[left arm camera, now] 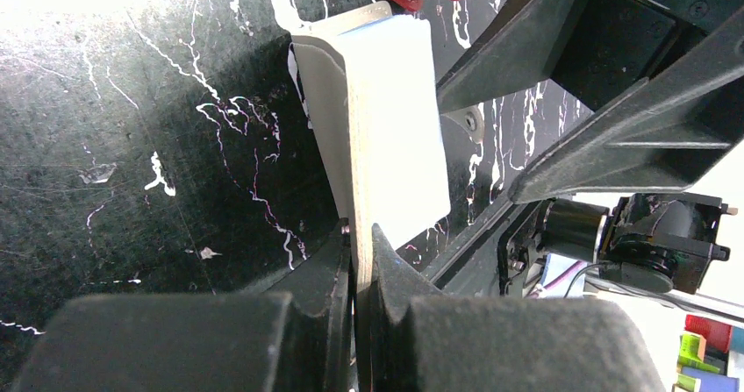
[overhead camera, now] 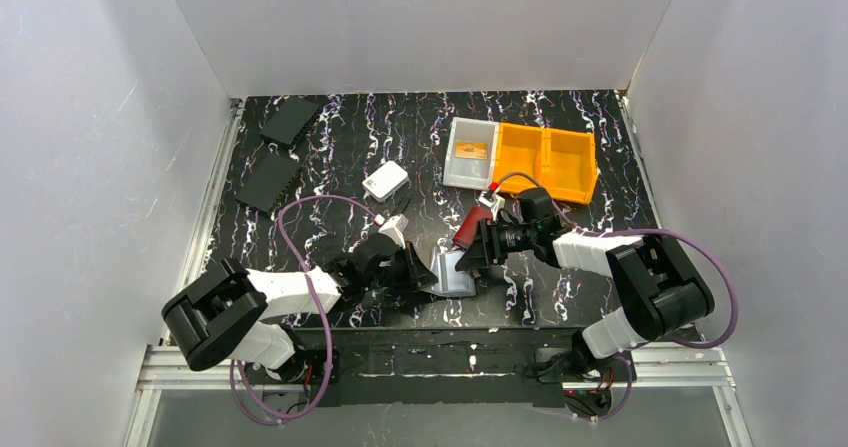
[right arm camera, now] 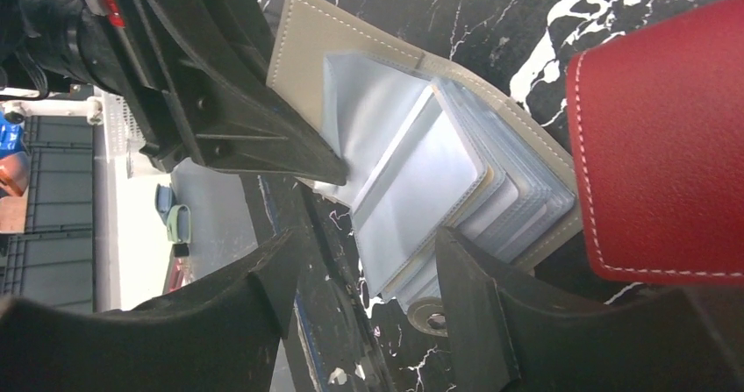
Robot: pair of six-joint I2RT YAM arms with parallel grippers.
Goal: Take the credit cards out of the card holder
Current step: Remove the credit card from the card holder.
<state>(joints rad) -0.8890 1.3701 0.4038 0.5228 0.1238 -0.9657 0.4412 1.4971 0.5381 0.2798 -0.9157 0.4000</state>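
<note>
The left hand (left arm camera: 358, 245) is clamped tight on one cover flap of the card holder (right arm camera: 351, 37), the flap's edge pinched between its two fingers. The holder lies spread out on the table (overhead camera: 340, 147) directly between the two hands, its clear sleeves (right arm camera: 421, 173) fanned out toward the right hand.

The right hand (right arm camera: 368, 243) is spread wide and grips nothing. Its fingers (right arm camera: 263, 295) stand either side of the sleeves' near edge, and the sleeves reach into the gap between them. Whether a finger touches the sleeves cannot be told. A silvery-grey face shows in the front sleeve; whether that is a card cannot be told.

A red wallet (right arm camera: 667, 146) lies just beside the right hand, on its outer side, close against the holder's far cover.

Beyond the right hand, well apart from it, sits a grey bin (overhead camera: 470, 153) with one orange card (overhead camera: 470, 150) lying in it. An orange bin (overhead camera: 548, 159) is touching that bin's right side. A white box (overhead camera: 385, 180) rests beyond the left hand, near it.
</note>
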